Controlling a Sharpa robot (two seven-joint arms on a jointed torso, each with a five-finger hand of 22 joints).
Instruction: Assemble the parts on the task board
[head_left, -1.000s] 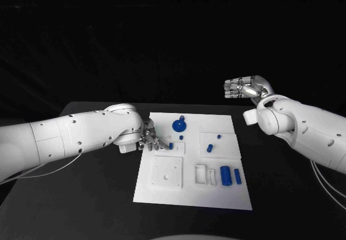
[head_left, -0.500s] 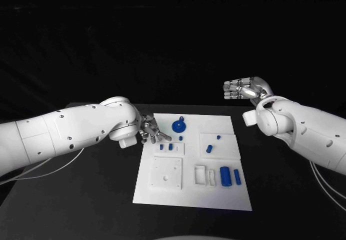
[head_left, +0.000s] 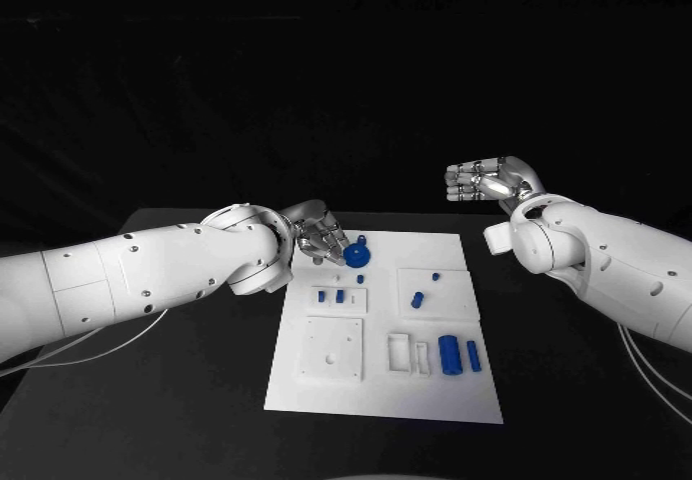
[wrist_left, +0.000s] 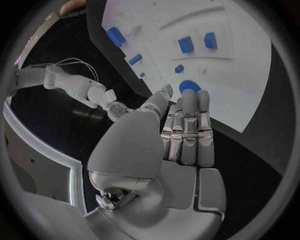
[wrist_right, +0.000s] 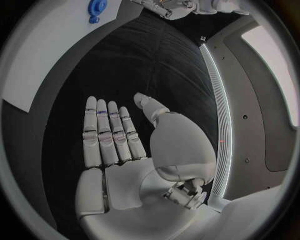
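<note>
The white task board (head_left: 389, 385) lies in the middle of the black table. A round blue part (head_left: 358, 255) with a small tab sits near its back edge. My left hand (head_left: 317, 243) hovers at that part with fingers stretched out side by side and thumb apart, holding nothing. In the left wrist view the fingertips (wrist_left: 195, 97) partly hide the round blue part (wrist_left: 189, 86); contact is unclear. My right hand (head_left: 488, 180) is raised beyond the board's back right corner. Its palm (wrist_right: 119, 145) is flat and empty.
Two small blue pieces (head_left: 330, 295) stand in a raised plate left of centre. A blue peg (head_left: 418, 297) lies right of them. Two blue cylinders (head_left: 460, 353) lie near the board's right edge, beside white slotted blocks (head_left: 408, 352). A square white plate (head_left: 333, 347) sits front left.
My left hand has moved from the two small blue pieces toward the back of the board, up to the round blue part. The right hand has barely shifted.
</note>
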